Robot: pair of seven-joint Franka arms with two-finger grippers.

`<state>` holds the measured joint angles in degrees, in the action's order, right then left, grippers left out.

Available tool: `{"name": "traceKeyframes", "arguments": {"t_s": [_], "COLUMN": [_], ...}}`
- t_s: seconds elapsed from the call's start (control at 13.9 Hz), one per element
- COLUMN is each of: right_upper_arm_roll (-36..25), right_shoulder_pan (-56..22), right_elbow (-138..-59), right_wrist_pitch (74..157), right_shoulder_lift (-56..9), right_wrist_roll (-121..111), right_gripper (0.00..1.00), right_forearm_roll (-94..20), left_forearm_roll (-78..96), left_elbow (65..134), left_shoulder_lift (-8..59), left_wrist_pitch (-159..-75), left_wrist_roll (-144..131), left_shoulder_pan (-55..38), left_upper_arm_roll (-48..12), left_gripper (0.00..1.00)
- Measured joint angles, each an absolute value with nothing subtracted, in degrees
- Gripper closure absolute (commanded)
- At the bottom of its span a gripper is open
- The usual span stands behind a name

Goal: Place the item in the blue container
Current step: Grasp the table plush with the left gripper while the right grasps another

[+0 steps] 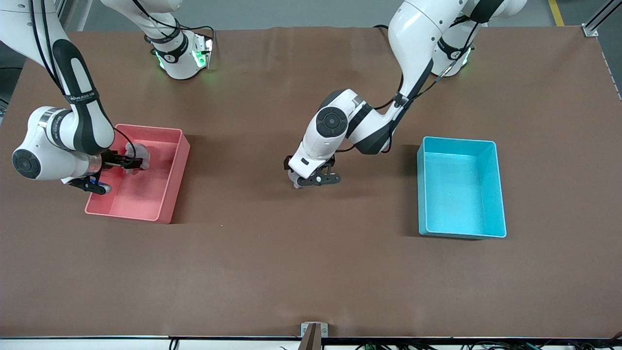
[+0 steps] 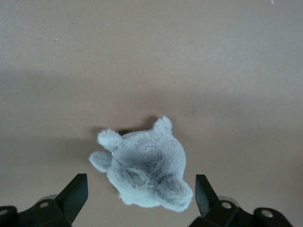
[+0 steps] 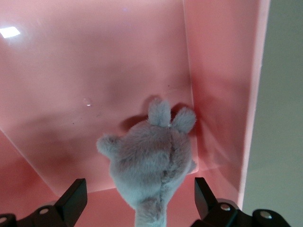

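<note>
On the brown worktop [image 1: 272, 253] two bins are sitting well apart: a pink bin [image 1: 167, 194] toward the right arm's end and the blue container [image 1: 461, 187] toward the left arm's end. Nothing is showing inside the blue container in the front view.

Between the two bins, the left hand [image 1: 316, 181] is hanging low over bare worktop, nearer the blue container than the pink bin but clearly apart from both. In the left wrist view its fingers [image 2: 75, 194] are standing apart, one on each side of a small grey plush toy [image 2: 144, 170], with a gap showing between each fingertip and the fur. The toy has small rounded ears and limbs, and its shadow is falling on the brown cloth beneath it. I cannot tell whether it is resting on the worktop or hanging free. In the front view only a pale bit of it is peeking out under the left hand.

Over the pink bin, at its end nearest the right arm's end of the worktop, the right hand [image 1: 127, 163] is reaching in from the side. A second plush [image 1: 138, 154], pale grey with stubby ears, is sitting between its fingers [image 3: 73, 198]. In the right wrist view these fingers are likewise spread, with pink floor showing between each tip and the toy. This plush is lying close to a corner of the bin, its ears pointing at the wall.
</note>
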<state>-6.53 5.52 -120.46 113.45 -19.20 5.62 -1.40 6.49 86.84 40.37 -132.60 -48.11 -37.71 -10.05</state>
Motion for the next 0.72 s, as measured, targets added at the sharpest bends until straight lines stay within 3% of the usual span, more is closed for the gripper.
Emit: {"name": "traceKeyframes", "arguments": {"t_s": [0.72], "right_upper_arm_roll": [-6.57], "right_shoulder_pan": [6.98], "right_elbow": [-122.82], "right_wrist_pitch": [113.51], "right_shoulder_lift": [-20.18], "right_wrist_roll": [6.23], "right_gripper": [0.0], "right_forearm_roll": [-4.82], "left_forearm_roll": [10.92], "left_elbow": [86.76], "left_shoulder_lift": [44.2], "left_wrist_pitch": [-138.54], "left_wrist_roll": [-48.48], "left_shoulder_pan": [-37.88], "left_upper_arm_roll": [-9.94], "left_gripper": [0.0]}}
